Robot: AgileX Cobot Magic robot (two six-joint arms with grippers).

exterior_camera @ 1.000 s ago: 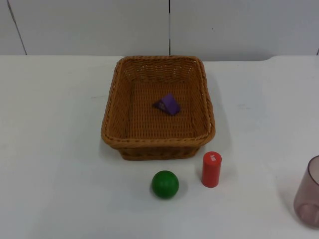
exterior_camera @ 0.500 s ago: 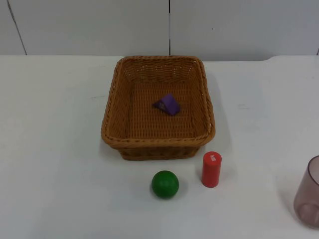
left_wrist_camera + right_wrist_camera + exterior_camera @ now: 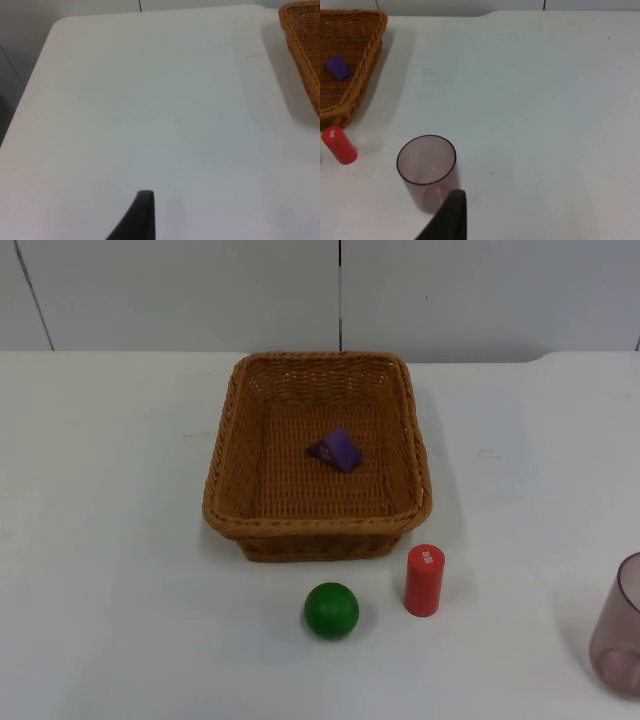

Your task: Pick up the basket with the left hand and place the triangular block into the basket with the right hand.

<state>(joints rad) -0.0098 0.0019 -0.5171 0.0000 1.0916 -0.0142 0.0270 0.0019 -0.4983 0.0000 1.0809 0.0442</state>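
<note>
At the middle of the white surface (image 3: 110,540), toward the grey wall: the woven basket (image 3: 222,450), flat down and unheld. At the near right edge, a tinted see-through cup (image 3: 620,640), upright, well apart from the basket. Just in front of the basket, a green ball (image 3: 331,609); beside it to the right, a red cylinder (image 3: 424,580), upright, near the basket's front corner but not touching. Inside the basket, near the middle of its woven floor, the purple triangular block (image 3: 337,450), lying loose.

Left gripper (image 3: 142,215): hovers over bare surface to the left of the basket, well apart from its rim, waiting. Carries nothing; impossible to tell whether wide or narrow.

Right gripper (image 3: 450,215): hovers over the right side of the surface, just by the cup, also waiting. Carries nothing; opening likewise impossible to tell.

Judging from this layout: block already in the basket, so the placing looks done. Basket down on the surface rather than lifted, both arms clear of it. Probably little or nothing left to do.
</note>
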